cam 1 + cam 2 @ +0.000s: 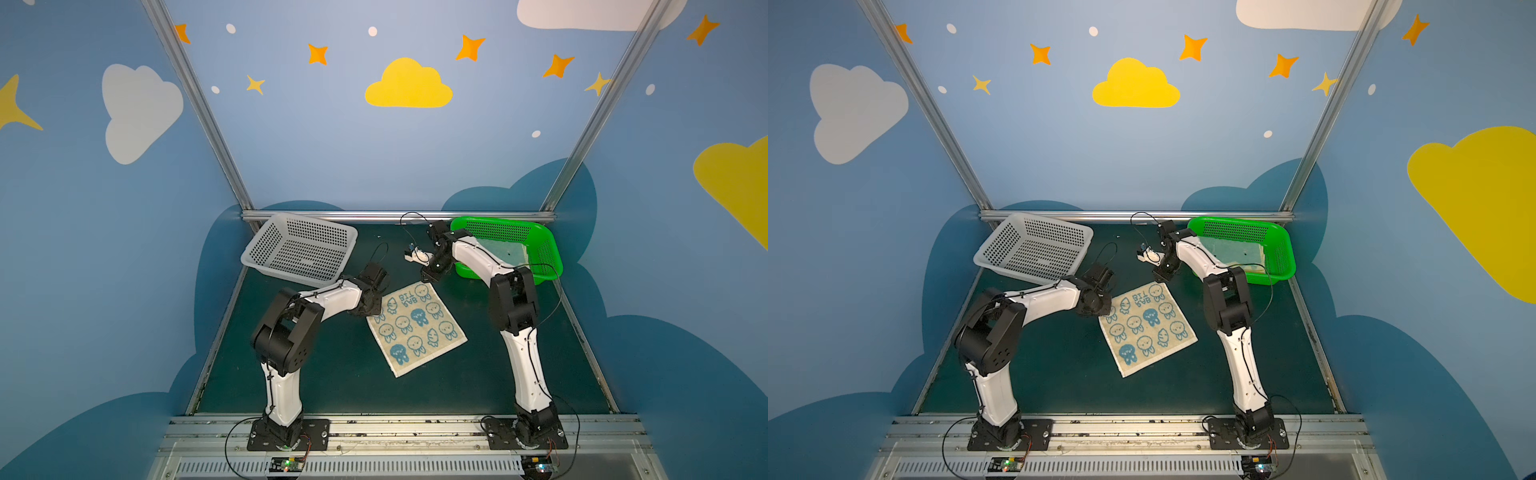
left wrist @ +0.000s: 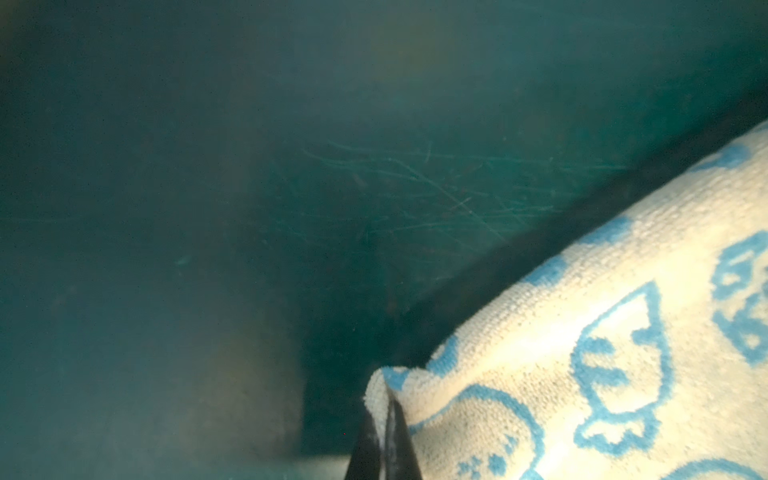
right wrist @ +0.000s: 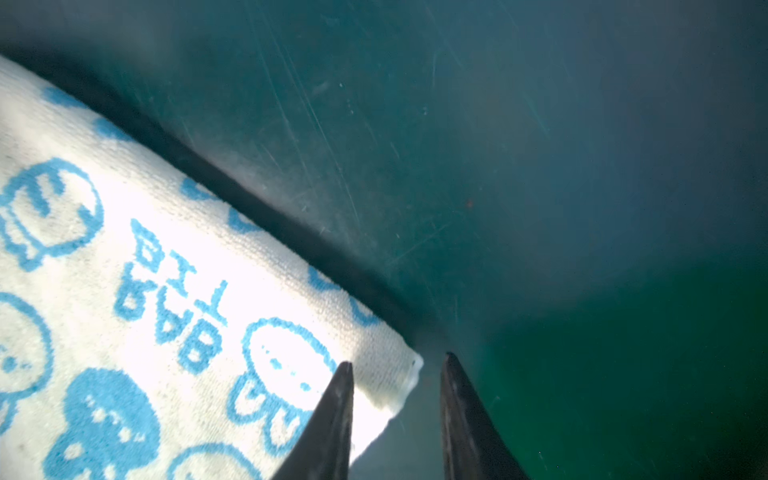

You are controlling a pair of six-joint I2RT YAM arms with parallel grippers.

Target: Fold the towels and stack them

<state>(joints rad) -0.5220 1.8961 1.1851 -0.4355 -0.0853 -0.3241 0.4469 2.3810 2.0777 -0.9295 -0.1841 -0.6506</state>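
rabbit towel (image 1: 415, 328) is lying flat on the dark green table (image 1: 332, 386) between the two arms, turned like a diamond. it looks like thin terry, so probably light, floppy and a bit grippy. it won't hold a shape, so the corners are the place to grab it, ideally two on one edge so it lifts as a sheet.

left gripper (image 2: 382, 411) is clamped tight on the corner nearest it, with cloth bunched between the tips. right gripper (image 3: 397, 359) sits partly open astride the far corner, one tip over cloth and one over table, holding nothing.

the wrist views show that pinch and that gap, while in both top views the wrists hide them. only the top views show the green basket (image 1: 552, 249) with a pale towel (image 1: 498, 252) inside, plus a tilted grey basket (image 1: 299, 249). no striped towel shows up in any view.
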